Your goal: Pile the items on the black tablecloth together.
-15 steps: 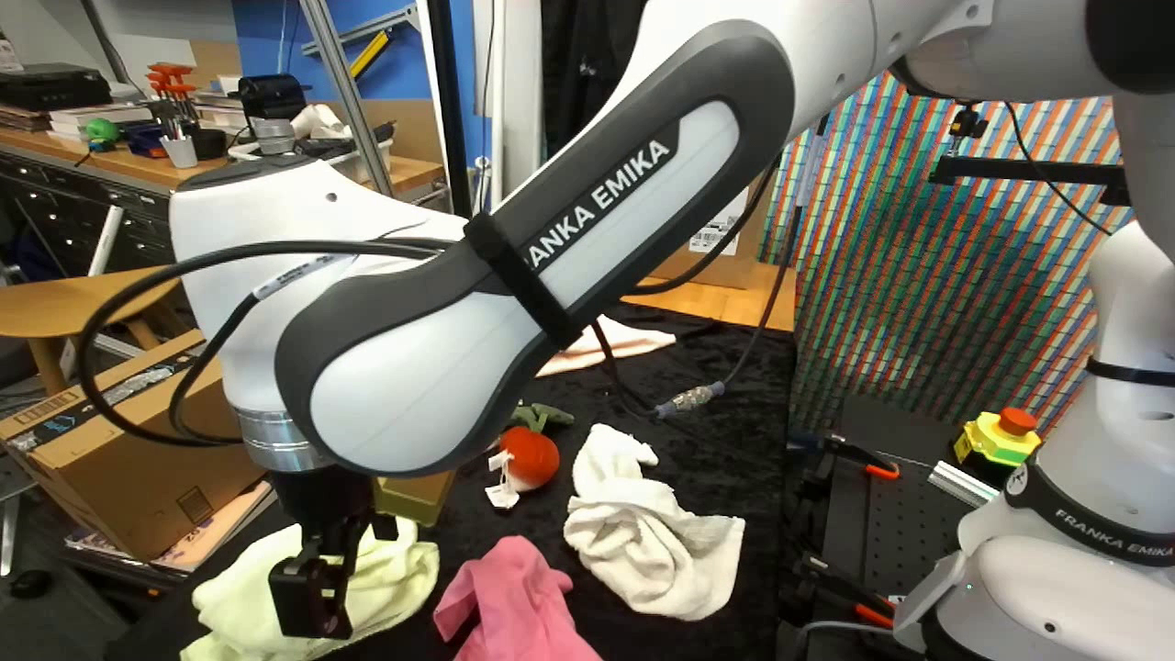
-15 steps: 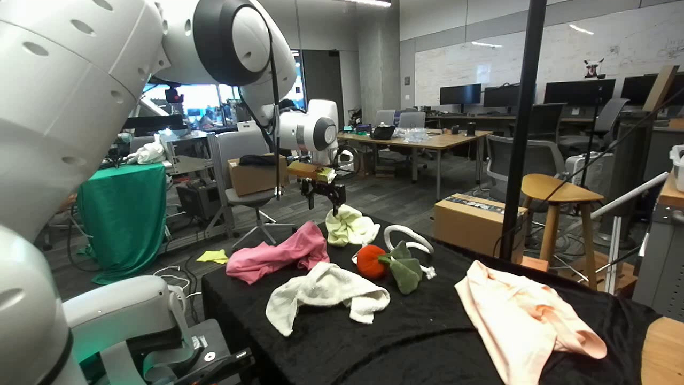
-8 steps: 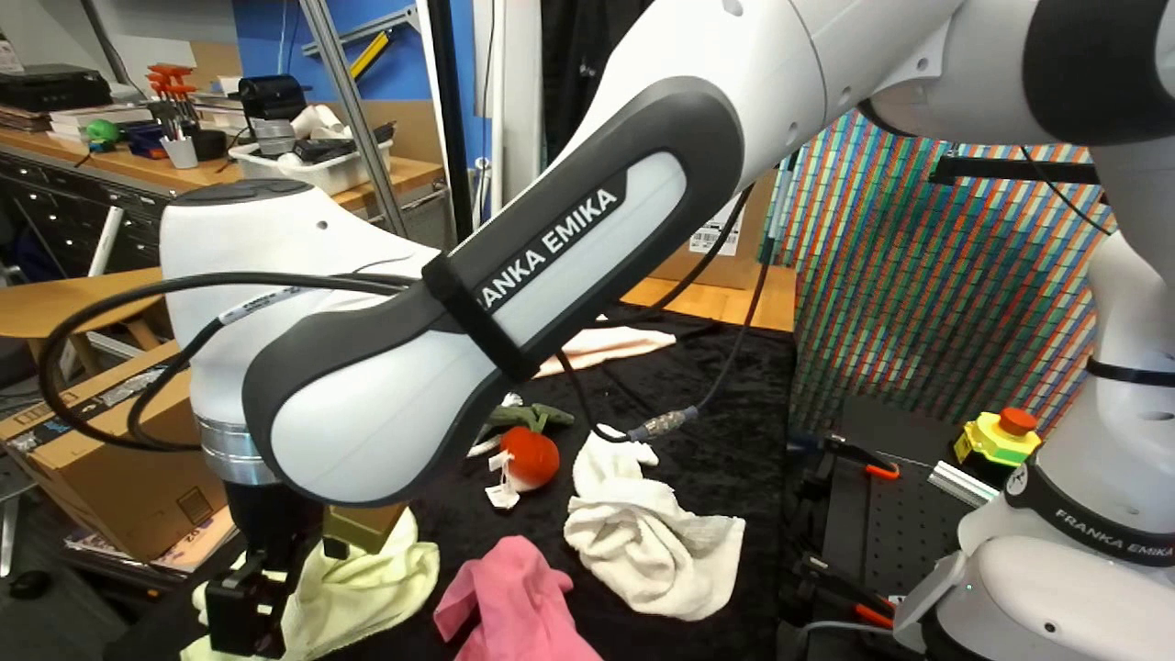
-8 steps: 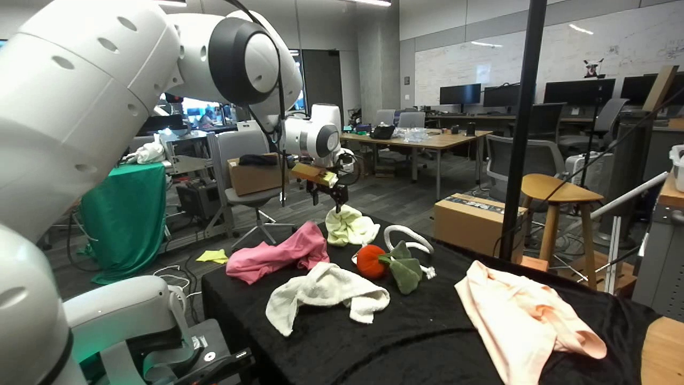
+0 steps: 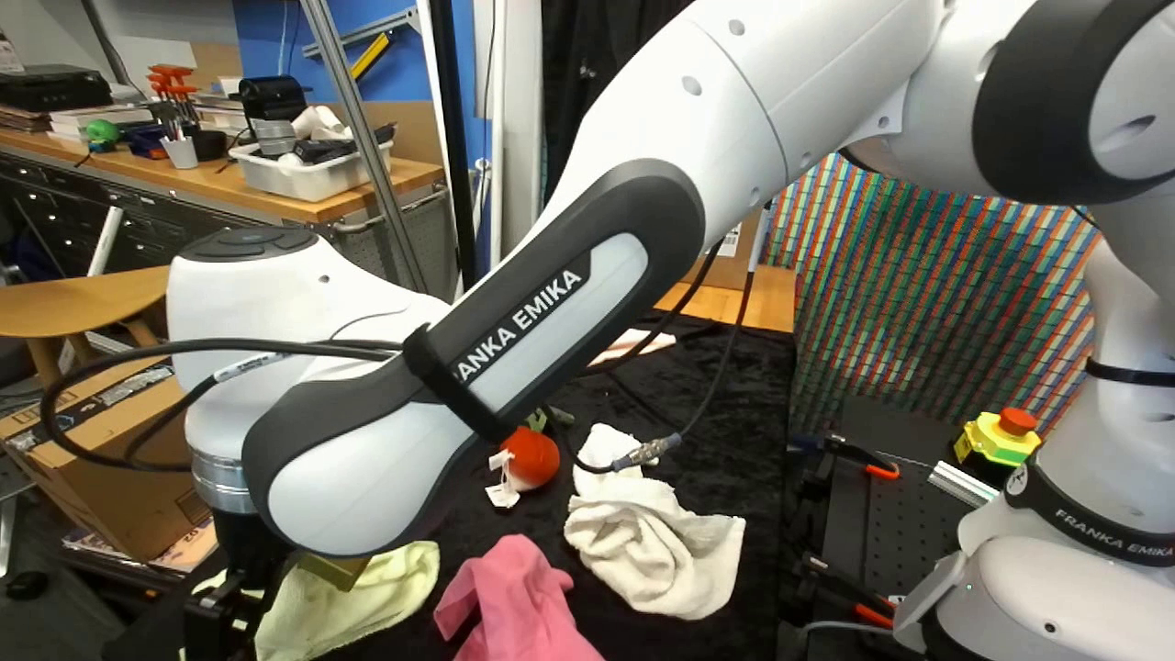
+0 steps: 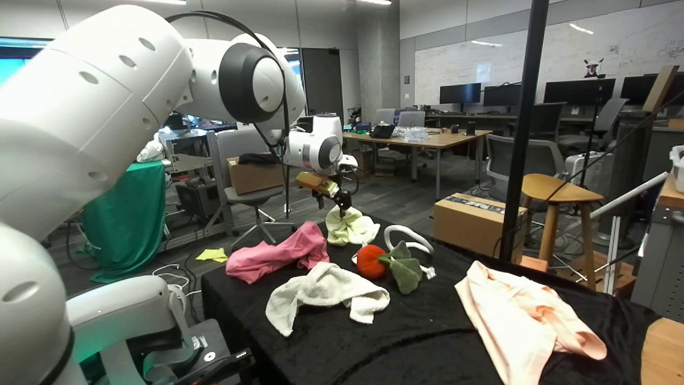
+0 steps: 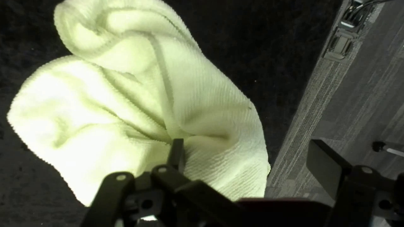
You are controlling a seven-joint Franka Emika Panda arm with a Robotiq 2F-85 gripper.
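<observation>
On the black tablecloth [image 6: 406,350], in an exterior view, a pink cloth [image 6: 278,258] is lying at nine o'clock from the red ball [image 6: 371,262], a white cloth [image 6: 326,289] at eight. At eleven, the gripper [image 6: 332,208] is hanging over a yellow-green cloth [image 6: 357,230], jaws standing wide apart. A rope loop [image 6: 406,230] is lying at two, a peach cloth [image 6: 518,310] at four.

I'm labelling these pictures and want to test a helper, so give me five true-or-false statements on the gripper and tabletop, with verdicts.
1. The gripper is open. True.
2. The yellow-green cloth lies on the black tablecloth. True.
3. All the cloths are in one pile. False: the peach cloth lies apart.
4. The white rope loop is near the red ball. True.
5. The yellow-green cloth covers the red ball. False: the red ball lies uncovered.
</observation>
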